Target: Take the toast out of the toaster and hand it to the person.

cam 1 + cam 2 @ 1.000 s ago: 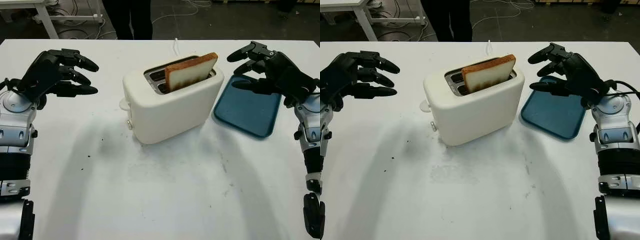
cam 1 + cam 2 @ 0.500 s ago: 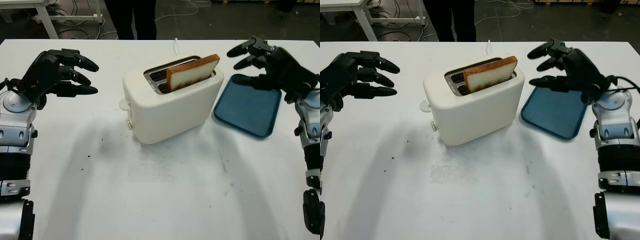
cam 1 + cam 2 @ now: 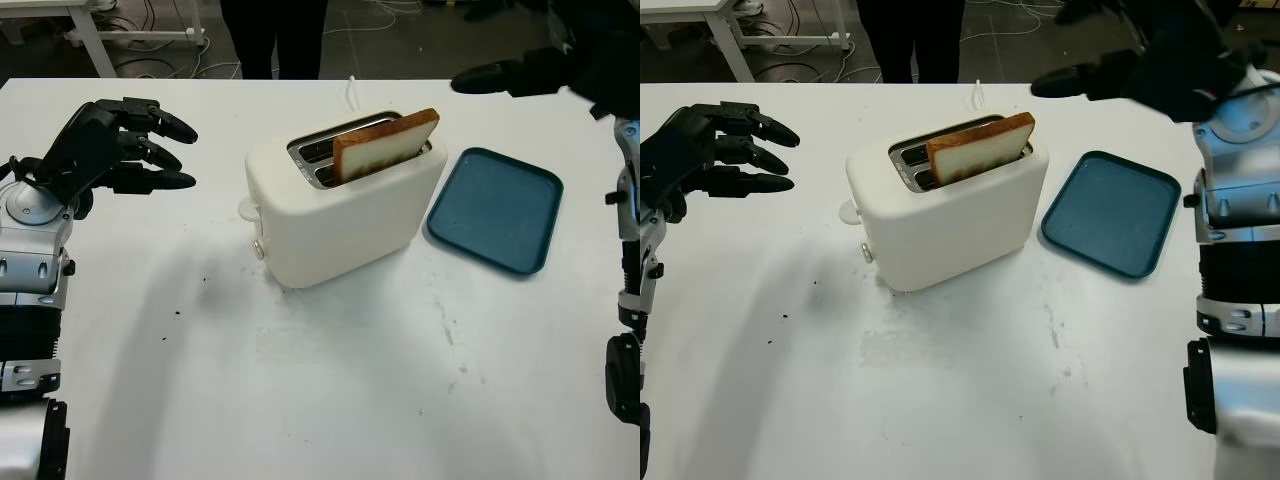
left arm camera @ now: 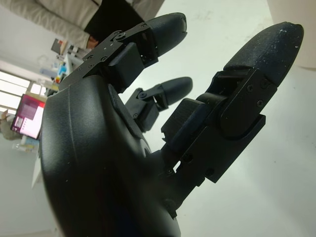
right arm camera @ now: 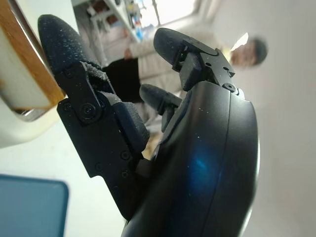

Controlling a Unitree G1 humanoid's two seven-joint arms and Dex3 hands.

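One slice of toast stands in the toaster, ungrasped, so pulling it out and handing it to the person both remain. Right hand hangs raised, fingers spread and empty, with the toast below and beyond their tips. Left hand hovers well apart, fingers loosely extended, holding nothing. No readable writing appears.
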